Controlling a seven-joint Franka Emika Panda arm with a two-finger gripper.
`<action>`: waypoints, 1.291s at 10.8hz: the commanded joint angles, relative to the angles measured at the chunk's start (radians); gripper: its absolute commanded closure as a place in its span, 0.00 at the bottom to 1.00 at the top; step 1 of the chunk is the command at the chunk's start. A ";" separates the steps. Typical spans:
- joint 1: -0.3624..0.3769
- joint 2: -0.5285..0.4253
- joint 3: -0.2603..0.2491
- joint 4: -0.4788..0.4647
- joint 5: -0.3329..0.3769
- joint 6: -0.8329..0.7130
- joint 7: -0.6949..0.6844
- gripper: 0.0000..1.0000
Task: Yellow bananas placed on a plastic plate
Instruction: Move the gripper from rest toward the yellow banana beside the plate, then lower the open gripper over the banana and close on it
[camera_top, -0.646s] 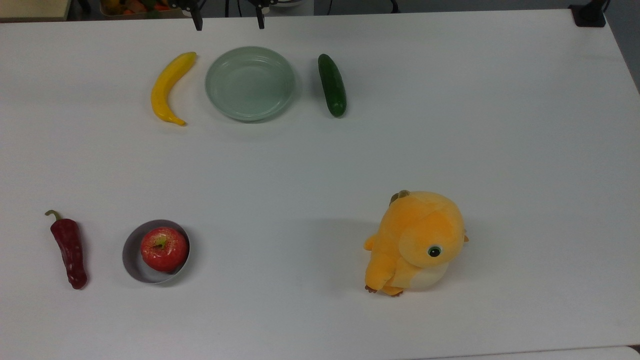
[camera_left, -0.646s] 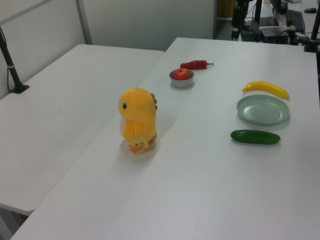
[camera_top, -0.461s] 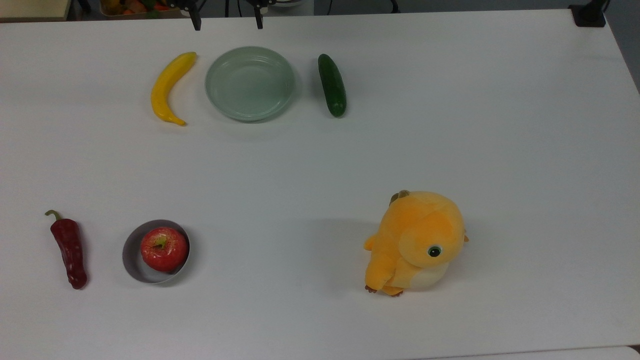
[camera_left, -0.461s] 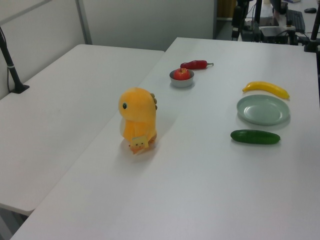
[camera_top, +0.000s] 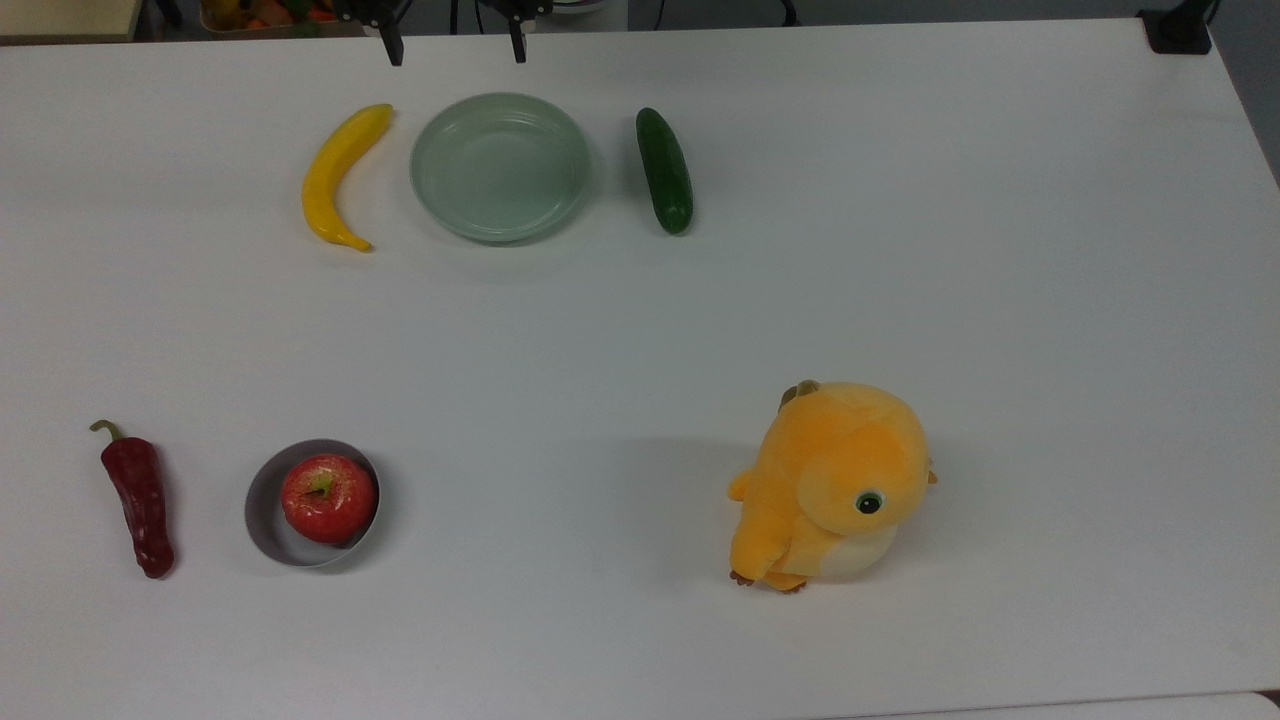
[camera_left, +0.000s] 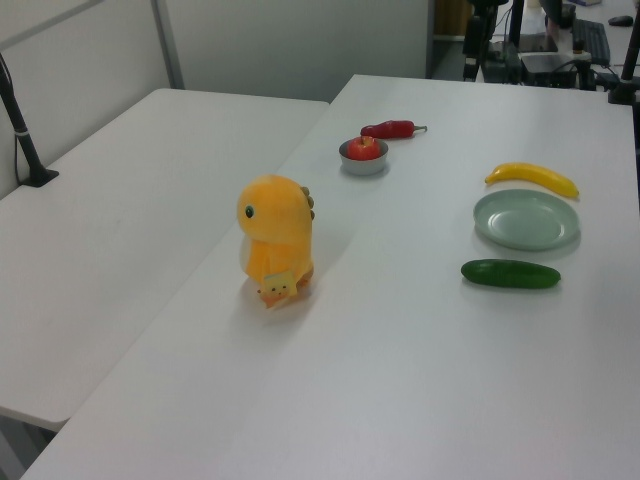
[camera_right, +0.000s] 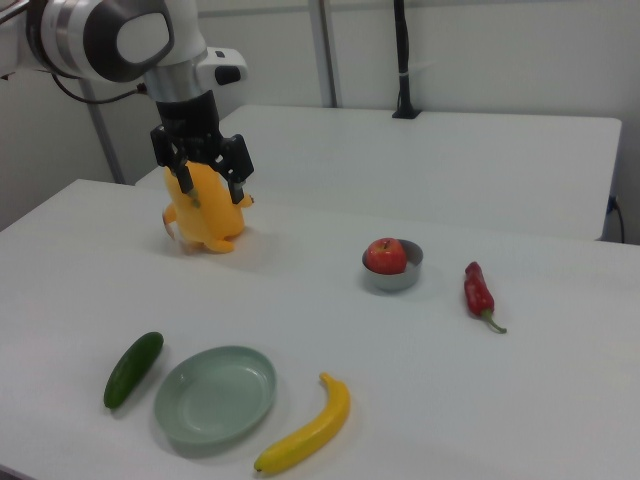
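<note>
Nothing on the worktop had shifted since the earlier frames; only the end effector had edged slightly; the task looked unstarted, the approach step in hand; the yellow bananas lay just beside the plastic plate, on the top view's left of it; the end effector hung above the plate's far side, fingers spread wide and empty; next it would need lowering over the banana's middle.

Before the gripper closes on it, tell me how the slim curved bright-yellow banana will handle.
The slim curved bright-yellow banana looks smooth and glossy, so it may slip between the fingers. Lying flat on its curve on the white table, it would probably pivot rather than roll if nudged. It seems stiff.
</note>
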 joint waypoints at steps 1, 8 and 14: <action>0.014 0.006 -0.016 -0.024 0.011 0.033 -0.020 0.00; 0.039 0.095 -0.015 -0.039 -0.001 0.029 -0.023 0.00; -0.033 0.087 -0.116 -0.124 -0.066 -0.081 -0.052 0.00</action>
